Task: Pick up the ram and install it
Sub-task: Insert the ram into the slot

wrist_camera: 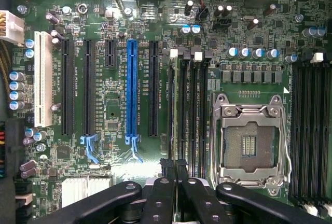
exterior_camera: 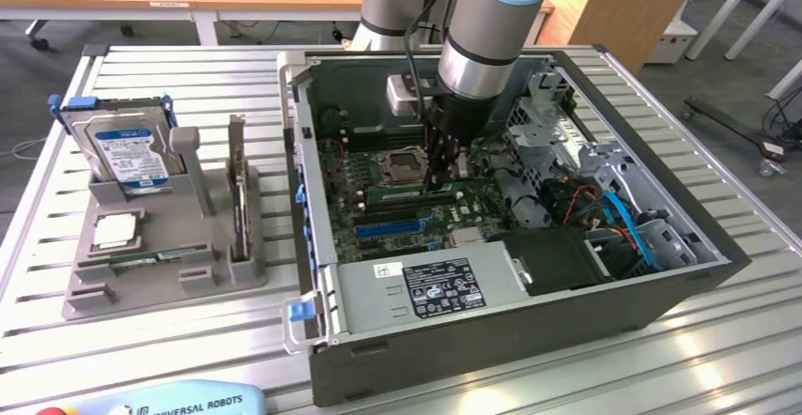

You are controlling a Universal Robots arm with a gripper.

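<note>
Closest to the lens in the exterior view is a blue pendant [exterior_camera: 176, 401] at the edge of the tabletop [exterior_camera: 701, 359], and behind it stands the open computer case [exterior_camera: 501, 340]. My arm reaches down into that case, and my tool [exterior_camera: 441, 178] hangs over the motherboard [exterior_camera: 414, 218], just beside the empty processor socket [exterior_camera: 401, 163]. The ram [exterior_camera: 396, 193] shows as a thin green strip standing on edge between the socket and the blue card slot [exterior_camera: 389, 228], with one end running in under my tool. On the exterior view's left, well apart from the case, a grey holder [exterior_camera: 163, 288] carries a hard drive [exterior_camera: 126, 152], a silver chip [exterior_camera: 115, 230] and an upright card [exterior_camera: 236, 190].

In the wrist view my fingers [wrist_camera: 167, 168] are drawn close together with only a sliver between them, right over the memory slots [wrist_camera: 189, 115] next to the socket. I judge they are pinching the ram edge-on. So the pick-up looks done and the stick is at its slot. Whether it is pressed home I cannot tell, and I have not let go.
</note>
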